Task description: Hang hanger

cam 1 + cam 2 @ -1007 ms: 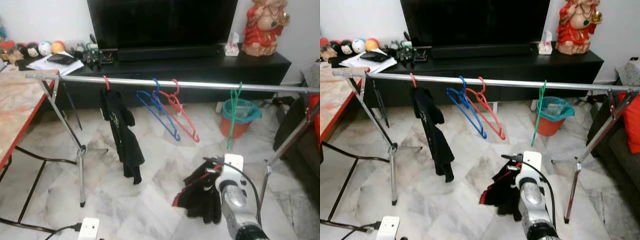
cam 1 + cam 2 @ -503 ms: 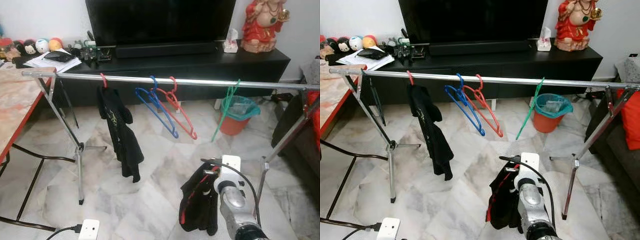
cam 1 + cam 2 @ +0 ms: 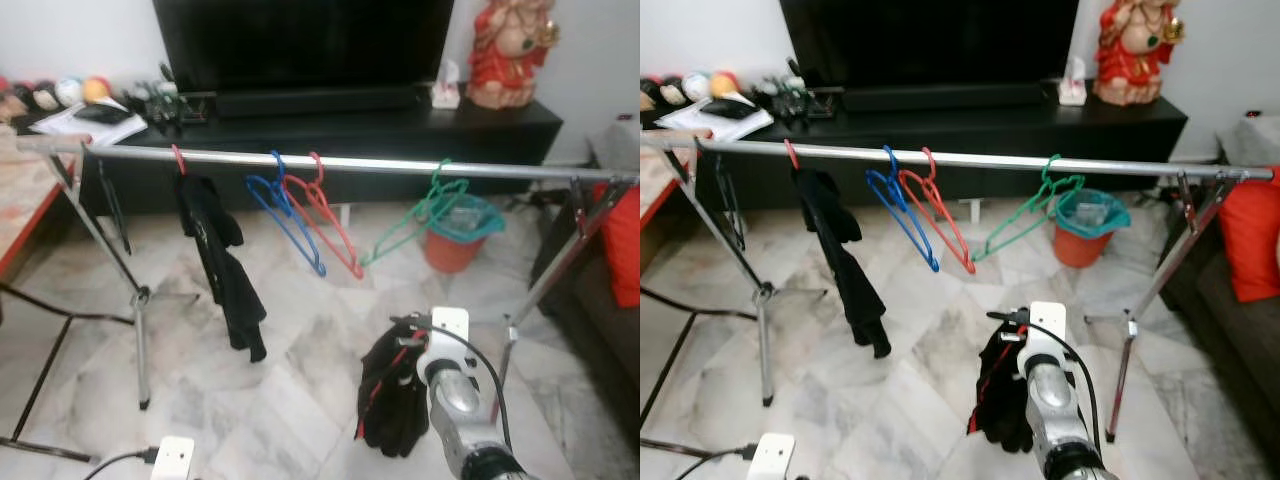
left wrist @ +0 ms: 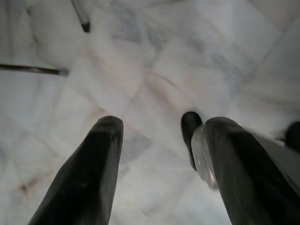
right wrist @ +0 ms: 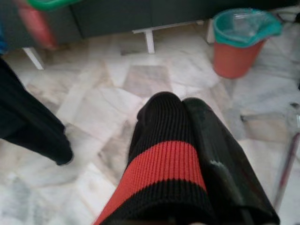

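A silver rail [image 3: 360,163] crosses the room on two folding stands. From left to right it carries a black garment [image 3: 218,255] on a red hanger, a blue hanger [image 3: 285,215], a red hanger [image 3: 332,222] and a green hanger [image 3: 412,215] that is tilted sideways. My right gripper [image 3: 408,328] is below the rail, under the green hanger. It is shut on a black garment with red stripes [image 3: 388,395], which hangs from it; in the right wrist view the cloth [image 5: 161,168] drapes over one finger. My left gripper [image 4: 154,126] hangs open over the marble floor.
Behind the rail stands a black TV cabinet [image 3: 400,125] with a red statue [image 3: 505,50]. An orange bin [image 3: 455,240] sits on the floor past the rail. A table [image 3: 15,200] is at the left, a sofa with a red cushion [image 3: 618,245] at the right.
The camera has shifted and the rack sits a little further left in view. The green hanger has swung from hanging straight to tilted leftward. The held garment now hangs bunched from my right gripper instead of spread out.
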Controlling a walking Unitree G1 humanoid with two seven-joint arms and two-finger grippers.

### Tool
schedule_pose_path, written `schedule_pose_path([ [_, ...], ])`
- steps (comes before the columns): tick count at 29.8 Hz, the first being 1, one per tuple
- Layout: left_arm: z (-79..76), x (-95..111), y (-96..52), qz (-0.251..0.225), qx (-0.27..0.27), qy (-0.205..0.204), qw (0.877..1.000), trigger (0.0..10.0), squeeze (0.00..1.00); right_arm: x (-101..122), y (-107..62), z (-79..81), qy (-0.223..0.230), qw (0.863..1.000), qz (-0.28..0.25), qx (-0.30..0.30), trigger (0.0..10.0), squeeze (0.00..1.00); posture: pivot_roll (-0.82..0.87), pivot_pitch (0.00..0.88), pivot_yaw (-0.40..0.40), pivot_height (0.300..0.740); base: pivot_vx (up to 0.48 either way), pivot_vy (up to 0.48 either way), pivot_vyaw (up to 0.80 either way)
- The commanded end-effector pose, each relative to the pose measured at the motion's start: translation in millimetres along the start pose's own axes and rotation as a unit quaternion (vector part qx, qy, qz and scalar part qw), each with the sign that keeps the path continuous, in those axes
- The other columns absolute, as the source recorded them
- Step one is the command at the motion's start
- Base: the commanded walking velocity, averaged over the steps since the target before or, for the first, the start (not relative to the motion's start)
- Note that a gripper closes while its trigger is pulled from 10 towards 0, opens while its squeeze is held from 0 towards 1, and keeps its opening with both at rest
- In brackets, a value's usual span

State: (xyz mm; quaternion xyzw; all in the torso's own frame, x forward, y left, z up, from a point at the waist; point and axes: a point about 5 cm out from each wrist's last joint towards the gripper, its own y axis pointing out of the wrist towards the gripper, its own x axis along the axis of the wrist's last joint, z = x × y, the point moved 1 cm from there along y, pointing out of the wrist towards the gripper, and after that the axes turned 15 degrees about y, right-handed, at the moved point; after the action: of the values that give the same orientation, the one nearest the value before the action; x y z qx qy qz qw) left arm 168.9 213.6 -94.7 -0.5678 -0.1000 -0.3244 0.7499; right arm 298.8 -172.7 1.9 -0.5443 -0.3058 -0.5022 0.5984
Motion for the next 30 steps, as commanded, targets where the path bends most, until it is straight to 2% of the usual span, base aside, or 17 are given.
schedule_pose_path([
  [1,-0.6,-5.0,-1.0,0.01,-0.001,0.004,1.0,10.0,0.0,7.0,2.5,2.6,0.001,1.0,-0.013,0.003,10.0,0.0,-0.03,0.0,0.026,0.74,0.0,-0.431,0.0],
  [13,-0.4,-5.0,-1.0,0.009,0.0,0.005,1.0,10.0,0.0,6.8,2.9,4.2,0.006,1.0,-0.013,0.004,10.0,0.0,-0.03,0.0,0.026,0.74,0.0,-0.407,0.0],
  [20,0.4,-3.9,-1.2,0.002,0.009,-0.002,1.0,10.0,0.0,0.5,1.6,2.2,0.01,1.0,0.002,0.0,10.0,0.0,-0.03,0.0,0.026,0.74,0.0,0.0,0.0],
  [25,1.9,1.1,-2.2,-0.028,0.025,-0.022,0.999,10.0,0.0,-9.5,-0.8,-9.4,0.02,0.999,0.03,-0.021,10.0,0.0,-0.03,0.0,0.027,0.74,0.0,0.0,0.0],
  [27,4.0,7.2,-3.9,-0.065,0.044,-0.047,0.996,10.0,0.0,-23.8,-5.3,-13.8,0.01,0.997,0.069,-0.022,10.0,0.0,-0.04,0.0,0.025,0.74,0.0,0.0,0.0],
  [30,4.6,9.1,-4.6,-0.076,0.05,-0.053,0.994,10.0,0.0,-29.3,-7.5,-16.1,0.0,0.996,0.082,-0.026,10.0,0.0,-0.04,0.0,0.025,0.74,0.0,0.0,0.0],
])
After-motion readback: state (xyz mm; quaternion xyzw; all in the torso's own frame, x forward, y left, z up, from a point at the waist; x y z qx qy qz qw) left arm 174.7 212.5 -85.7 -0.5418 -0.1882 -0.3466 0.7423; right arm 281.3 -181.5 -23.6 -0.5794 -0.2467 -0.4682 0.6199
